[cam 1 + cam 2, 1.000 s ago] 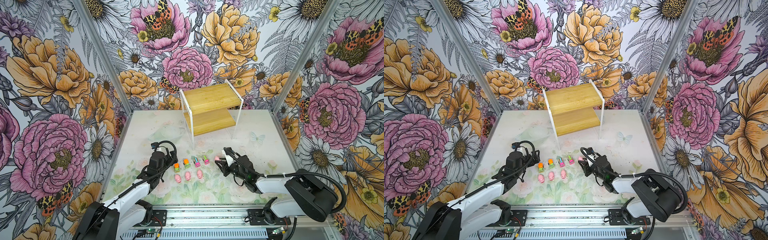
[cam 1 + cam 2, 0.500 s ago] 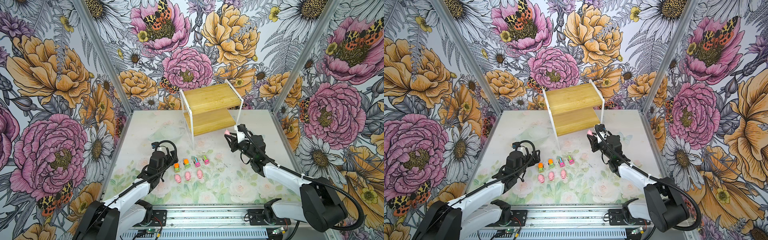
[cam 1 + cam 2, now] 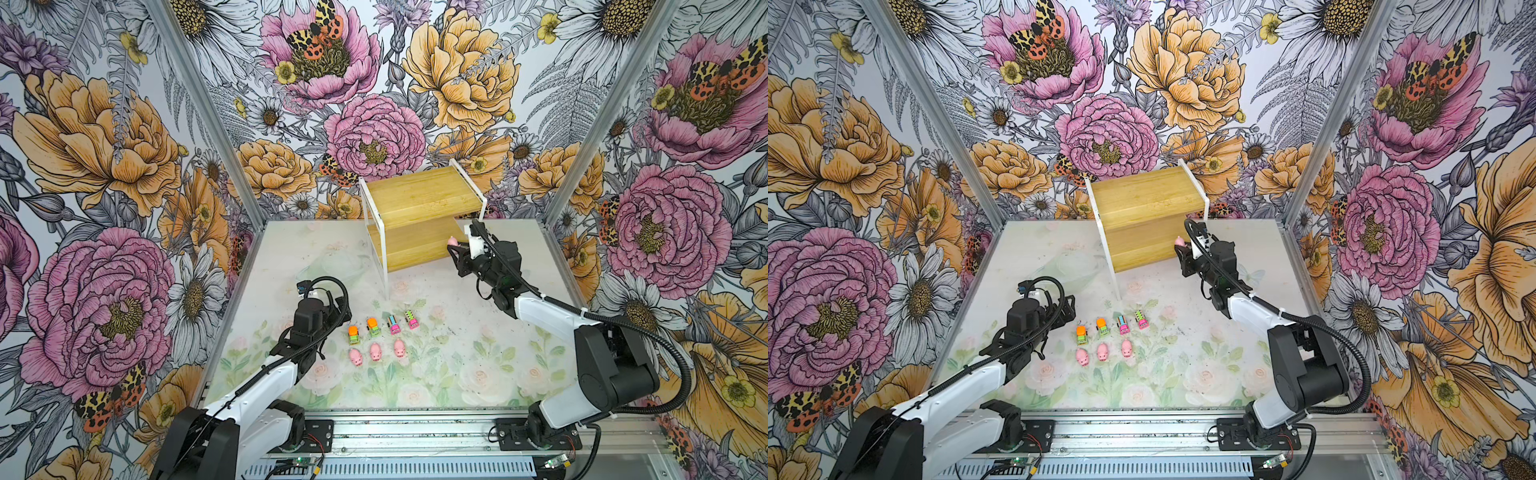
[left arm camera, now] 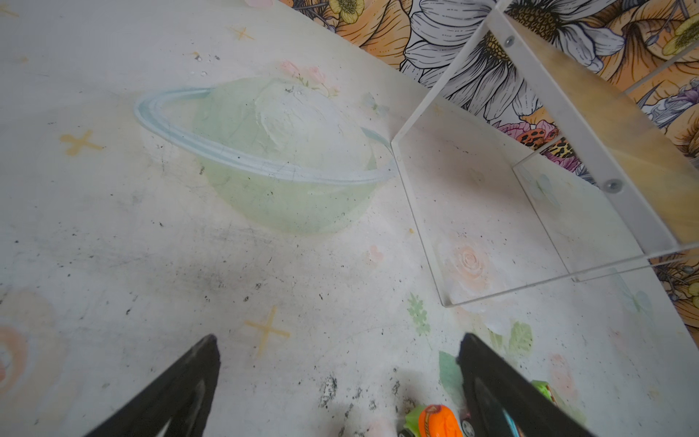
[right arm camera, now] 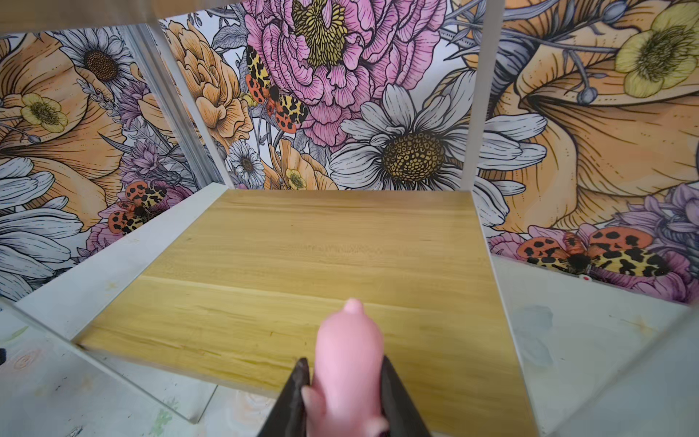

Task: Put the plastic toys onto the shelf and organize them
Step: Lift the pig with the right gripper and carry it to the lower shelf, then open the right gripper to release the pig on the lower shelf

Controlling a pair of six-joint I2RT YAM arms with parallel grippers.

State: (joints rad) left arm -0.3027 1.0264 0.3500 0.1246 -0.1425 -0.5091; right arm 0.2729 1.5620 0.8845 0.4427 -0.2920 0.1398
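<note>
Top views: the shelf stands at the back of the desk, near the flowered wall. Both boards are bare. The right fingers are clamped on a pink pig, held at the right end of the lower board, near its front edge. I cannot tell whether the pig touches the board.

Mid-desk, four trucks sit in a row: two orange-topped green ones, then two pink ones. Three pigs sit in a row just in front of them, none touching. The left fingers sit low, just left of the truck row, holding nothing.

Left wrist: the left fingers are wide apart and empty over the scuffed desk. An orange-topped truck sits just inside one finger. Another green bit peeks out past that finger. The shelf frame is ahead, off to one side.

Right wrist: the right fingers are tight on the pig, one on each flank, with its far end poking out over the lower board. The board is bare. An edge of the top board shows overhead.
</note>
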